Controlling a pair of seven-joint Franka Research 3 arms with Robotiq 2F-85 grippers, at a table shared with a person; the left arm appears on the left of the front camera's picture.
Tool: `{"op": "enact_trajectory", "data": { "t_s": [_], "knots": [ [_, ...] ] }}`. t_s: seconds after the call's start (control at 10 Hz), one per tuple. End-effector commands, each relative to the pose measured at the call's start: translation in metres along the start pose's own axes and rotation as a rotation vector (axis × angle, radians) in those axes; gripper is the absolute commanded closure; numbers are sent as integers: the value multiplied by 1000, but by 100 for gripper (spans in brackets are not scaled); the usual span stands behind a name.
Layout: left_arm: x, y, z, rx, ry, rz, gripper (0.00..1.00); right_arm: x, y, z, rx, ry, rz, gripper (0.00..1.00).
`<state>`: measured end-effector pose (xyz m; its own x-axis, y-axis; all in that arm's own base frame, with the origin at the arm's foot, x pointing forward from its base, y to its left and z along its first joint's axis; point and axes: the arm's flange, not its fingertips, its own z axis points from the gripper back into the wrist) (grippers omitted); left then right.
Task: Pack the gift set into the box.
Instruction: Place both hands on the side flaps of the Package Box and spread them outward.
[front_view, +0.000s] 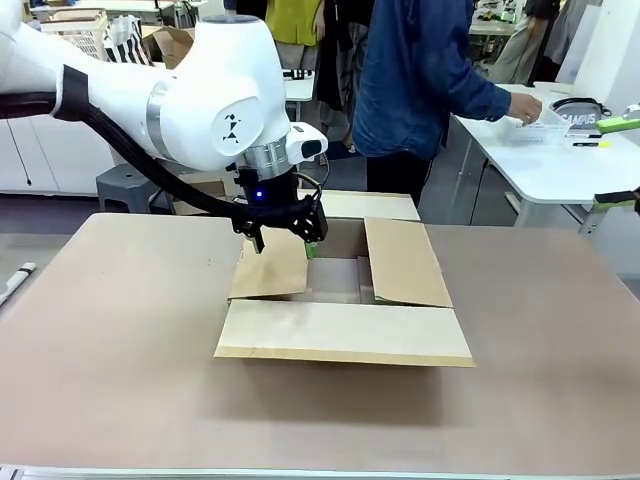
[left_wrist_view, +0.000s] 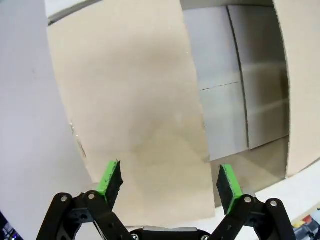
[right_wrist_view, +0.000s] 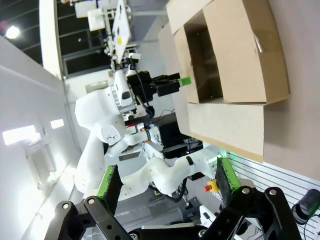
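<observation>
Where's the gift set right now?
Front view, far right: the gift set is on the white side table, by the person's hand, well apart from the box.

**Around the work surface**

A tan tabletop (front_view: 120, 350) spreads beneath and all around the left gripper (front_view: 285, 246). Beyond the gripper and to its right, a person (front_view: 420, 80) in a blue denim shirt stands at a white side table (front_view: 560, 170). Beyond it to the left are a grey stool (front_view: 125, 185) and white cabinets (front_view: 40, 160).

lab, white worktable (front_view: 545, 170), robot arm (front_view: 190, 95)
</observation>
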<state>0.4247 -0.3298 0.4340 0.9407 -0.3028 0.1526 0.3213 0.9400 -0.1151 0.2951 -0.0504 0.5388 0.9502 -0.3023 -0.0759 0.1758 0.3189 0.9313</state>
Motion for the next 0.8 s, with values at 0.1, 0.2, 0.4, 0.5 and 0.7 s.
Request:
{"op": "enact_trajectory", "data": {
  "t_s": [0.1, 0.2, 0.4, 0.5, 0.7],
  "knots": [
    [5, -13, 0, 47, -72, 267, 0, 2, 2, -2, 25, 0, 18, 0],
    [9, -20, -1, 88, -107, 304, 0, 2, 2, -2, 25, 0, 18, 0],
    [19, -35, -9, 119, -78, 309, 0, 2, 2, -2, 25, 0, 18, 0],
    [24, -40, -16, 163, -67, 331, 0, 2, 2, -2, 25, 0, 18, 0],
    [35, -51, -32, 197, 18, 291, 0, 2, 2, -2, 25, 0, 18, 0]
  ]
}}
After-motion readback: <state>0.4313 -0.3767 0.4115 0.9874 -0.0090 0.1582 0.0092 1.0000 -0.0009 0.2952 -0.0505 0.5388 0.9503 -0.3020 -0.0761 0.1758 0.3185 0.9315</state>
